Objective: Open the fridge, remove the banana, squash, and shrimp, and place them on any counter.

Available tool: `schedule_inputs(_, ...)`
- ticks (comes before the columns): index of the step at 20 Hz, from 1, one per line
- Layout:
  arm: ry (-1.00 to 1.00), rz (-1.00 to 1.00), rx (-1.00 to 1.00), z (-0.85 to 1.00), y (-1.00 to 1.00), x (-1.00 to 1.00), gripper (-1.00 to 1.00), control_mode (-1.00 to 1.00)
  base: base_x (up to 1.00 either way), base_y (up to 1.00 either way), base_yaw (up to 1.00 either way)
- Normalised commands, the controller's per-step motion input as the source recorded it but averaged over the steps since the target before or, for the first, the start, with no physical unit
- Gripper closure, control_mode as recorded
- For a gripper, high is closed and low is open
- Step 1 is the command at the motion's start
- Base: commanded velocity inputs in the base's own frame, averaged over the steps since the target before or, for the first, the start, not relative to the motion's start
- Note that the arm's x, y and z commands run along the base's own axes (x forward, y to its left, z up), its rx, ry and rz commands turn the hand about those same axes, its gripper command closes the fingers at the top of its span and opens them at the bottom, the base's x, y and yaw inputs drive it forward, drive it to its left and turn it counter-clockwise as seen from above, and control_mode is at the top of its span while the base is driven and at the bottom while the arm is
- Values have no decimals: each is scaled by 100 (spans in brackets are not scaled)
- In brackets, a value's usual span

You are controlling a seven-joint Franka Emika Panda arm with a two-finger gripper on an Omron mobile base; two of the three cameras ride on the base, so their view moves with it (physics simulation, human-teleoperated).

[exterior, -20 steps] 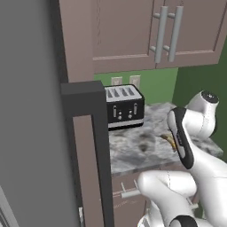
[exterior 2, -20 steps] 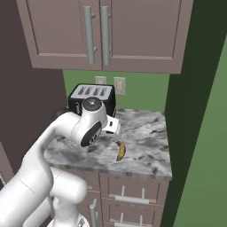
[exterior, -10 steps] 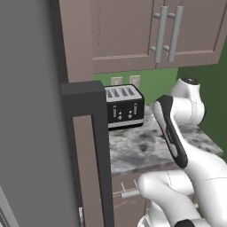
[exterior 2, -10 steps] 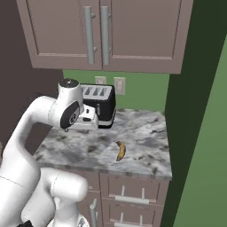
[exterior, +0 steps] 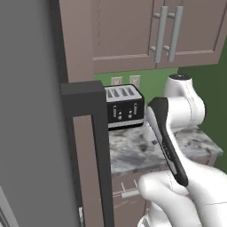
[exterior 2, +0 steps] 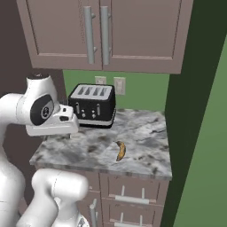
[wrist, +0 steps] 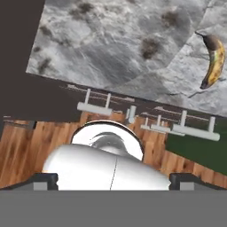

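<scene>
The banana (exterior 2: 120, 150), small, yellow with brown tinge, lies loose on the marbled counter (exterior 2: 142, 133) in front of the black toaster (exterior 2: 93, 104); in the hand view the banana (wrist: 212, 55) sits at the upper right. My gripper (wrist: 114, 181) hangs over the counter's left front edge, well left of the banana, its two dark tips far apart with nothing between them. In the right base view the white hand (exterior 2: 53, 126) is level with the toaster. The grey fridge (exterior: 31, 133) fills the left of the left base view. The squash and shrimp are out of view.
Mauve-brown upper cabinets (exterior 2: 102, 35) with silver handles hang over the counter. Drawers with silver bars (exterior 2: 133, 199) run below it. A green wall (exterior 2: 199, 133) closes the right side. A dark upright panel (exterior: 84, 146) stands between fridge and counter (exterior: 133, 150).
The arm has swung left across the counter, carrying the open hand away from above the banana to the counter's left end. The banana has stayed where it lay.
</scene>
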Motion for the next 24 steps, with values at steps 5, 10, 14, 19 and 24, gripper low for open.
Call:
schedule_inputs(5,0,16,-1,49,1,-90,-100,-100,0,0,0)
schedule_inputs(10,0,15,0,38,0,-78,-100,-100,0,0,0)
schedule_inputs(14,-12,6,0,8,0,-31,-100,-100,0,0,0)
schedule_inputs(19,-36,0,-3,0,0,-19,-100,-100,0,0,0)
schedule_inputs(24,-31,1,0,1,0,-26,-100,-100,0,0,0)
